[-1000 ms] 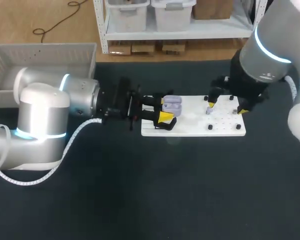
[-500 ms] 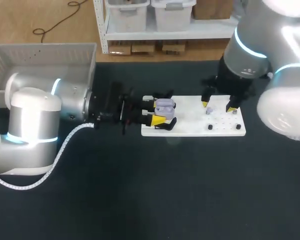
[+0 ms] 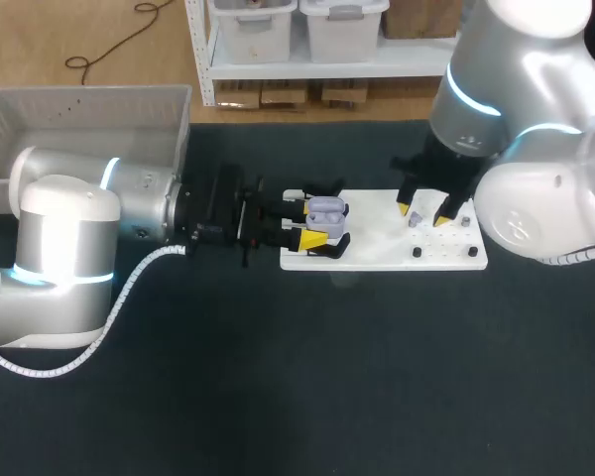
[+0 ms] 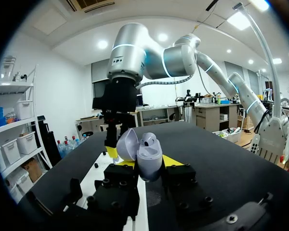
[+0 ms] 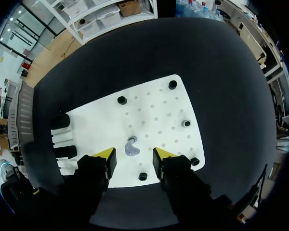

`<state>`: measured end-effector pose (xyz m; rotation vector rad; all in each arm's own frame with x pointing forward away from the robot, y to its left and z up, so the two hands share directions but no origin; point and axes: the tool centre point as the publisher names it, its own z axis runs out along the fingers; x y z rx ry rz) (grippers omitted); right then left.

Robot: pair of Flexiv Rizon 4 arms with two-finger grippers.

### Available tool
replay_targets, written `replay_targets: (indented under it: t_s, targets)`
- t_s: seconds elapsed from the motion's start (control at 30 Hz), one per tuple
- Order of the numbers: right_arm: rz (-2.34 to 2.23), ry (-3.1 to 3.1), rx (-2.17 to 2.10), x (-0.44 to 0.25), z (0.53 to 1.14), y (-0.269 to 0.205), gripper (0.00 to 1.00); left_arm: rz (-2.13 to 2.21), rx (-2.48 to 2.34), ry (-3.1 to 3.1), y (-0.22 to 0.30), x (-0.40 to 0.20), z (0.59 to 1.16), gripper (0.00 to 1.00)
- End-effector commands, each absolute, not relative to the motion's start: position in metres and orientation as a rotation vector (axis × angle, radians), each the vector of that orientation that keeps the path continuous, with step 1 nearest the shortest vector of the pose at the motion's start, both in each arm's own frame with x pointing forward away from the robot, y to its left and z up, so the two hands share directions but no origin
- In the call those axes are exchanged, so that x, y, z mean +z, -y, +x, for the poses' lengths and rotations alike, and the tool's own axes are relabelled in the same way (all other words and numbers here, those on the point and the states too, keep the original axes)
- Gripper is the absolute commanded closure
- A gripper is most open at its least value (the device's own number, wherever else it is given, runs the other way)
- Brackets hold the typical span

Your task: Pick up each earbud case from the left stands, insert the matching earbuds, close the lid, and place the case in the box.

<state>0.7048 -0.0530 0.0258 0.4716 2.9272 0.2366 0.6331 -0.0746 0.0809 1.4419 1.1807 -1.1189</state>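
**Right arm (image 3: pixel 516 119) swings in over white board (image 3: pixel 377 256) as left arm (image 3: pixel 89 218) draws back**

In the past second the right arm has swung in from the right edge of the frame, carrying the right gripper (image 3: pixel 423 214) a little leftward over the board. The left arm has eased back toward the left with its load. On the dark table (image 3: pixel 307 397), the grey box (image 3: pixel 89 104) sits in the upper left corner and the board lies right of centre. At the board's left end the left gripper (image 3: pixel 309 222) pinches the lilac earbud case (image 3: pixel 325 210) between its yellow tips, lid tipped open. The left wrist view shows the case (image 4: pixel 148 156) standing upright between those fingers. The right gripper (image 5: pixel 133 155) hangs with its fingers spread, one on either side of a lilac earbud (image 5: pixel 132 150) lying on the board among small black pegs (image 5: pixel 122 100).
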Motion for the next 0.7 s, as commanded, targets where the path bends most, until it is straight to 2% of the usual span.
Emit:
replay_targets:
  t_s: [0.03,0.7]
  targets:
    - [0.477,-2.931,0.235,0.0234,0.7079,0.052,0.53,1.438,-1.116,-1.178,0.0739,0.0803,0.632,1.0]
    - [0.479,-2.927,0.258,0.0149,0.7124,0.0529,0.62,1.438,-1.116,-1.178,0.0739,0.0803,0.632,1.0]
